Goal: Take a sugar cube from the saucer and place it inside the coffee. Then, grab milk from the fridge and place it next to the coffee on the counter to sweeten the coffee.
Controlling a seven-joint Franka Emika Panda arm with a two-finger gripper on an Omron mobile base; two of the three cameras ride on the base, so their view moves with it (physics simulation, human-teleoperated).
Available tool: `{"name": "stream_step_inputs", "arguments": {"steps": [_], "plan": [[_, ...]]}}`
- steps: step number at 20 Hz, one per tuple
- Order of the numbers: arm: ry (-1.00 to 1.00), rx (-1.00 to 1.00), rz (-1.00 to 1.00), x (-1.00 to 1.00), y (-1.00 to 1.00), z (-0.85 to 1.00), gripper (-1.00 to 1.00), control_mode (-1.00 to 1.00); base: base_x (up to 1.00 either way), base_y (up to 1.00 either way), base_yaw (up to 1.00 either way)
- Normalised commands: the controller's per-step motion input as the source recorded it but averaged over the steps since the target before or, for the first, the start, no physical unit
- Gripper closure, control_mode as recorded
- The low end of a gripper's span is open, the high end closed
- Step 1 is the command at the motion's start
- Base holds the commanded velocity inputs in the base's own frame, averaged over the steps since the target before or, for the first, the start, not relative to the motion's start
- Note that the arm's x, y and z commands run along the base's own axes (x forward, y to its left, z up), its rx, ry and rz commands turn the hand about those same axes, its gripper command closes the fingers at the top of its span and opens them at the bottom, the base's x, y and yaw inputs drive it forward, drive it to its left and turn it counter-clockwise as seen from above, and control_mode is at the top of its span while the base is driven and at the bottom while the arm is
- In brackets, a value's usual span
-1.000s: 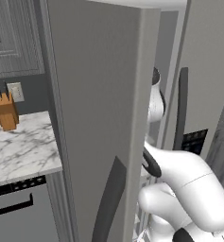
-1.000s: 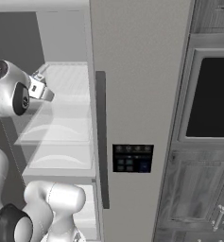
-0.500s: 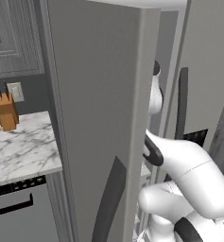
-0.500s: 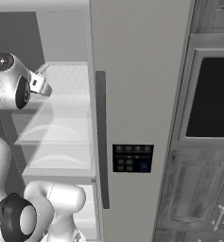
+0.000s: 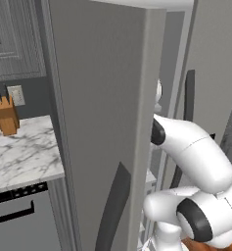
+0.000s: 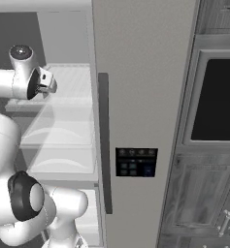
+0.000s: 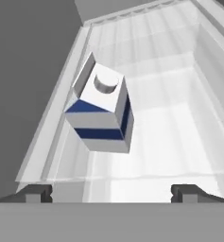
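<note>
Gripper [image 7: 111, 191] spread wide, empty. Milk [image 7: 101, 111] upright on fridge shelf [image 7: 179, 123], centre-left of hand view, ahead of fingertips [image 7: 38, 193] (slightly left of midline).

1. The fridge [image 5: 103, 122] stood with its left door swung out, blocking the way from the counter [image 5: 19, 157] side.
2. The shut right door [image 6: 140, 97] walled off the other side, so the opening lay between the two doors.
3. On the white shelf [image 7: 170, 123] the milk [image 7: 101, 111] stood near the left wall, with bare room to its right.
4. The gripper [image 7: 111, 191], jaws wide, hung short of the carton with nothing between them.
</note>
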Motion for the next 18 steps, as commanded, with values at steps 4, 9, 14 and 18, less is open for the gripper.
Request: {"name": "stream_step_inputs", "arguments": {"steps": [4, 9, 14, 18], "plan": [[0.0, -0.15, 0.0, 0.58, 0.39, -0.28, -1.0, -1.0, 0.0, 0.0, 0.0], [0.0, -0.08, -0.01, 0.33, 0.26, -0.25, -1.0, -1.0, 0.0, 0.0, 0.0], [-0.05, -0.06, -0.06, 0.08, 0.01, -0.15, -1.0, -1.0, 0.0, 0.0, 0.0], [-0.06, -0.02, -0.1, 0.0, 0.0, -0.02, -1.0, -1.0, 0.0, 0.0, 0.0]]}}
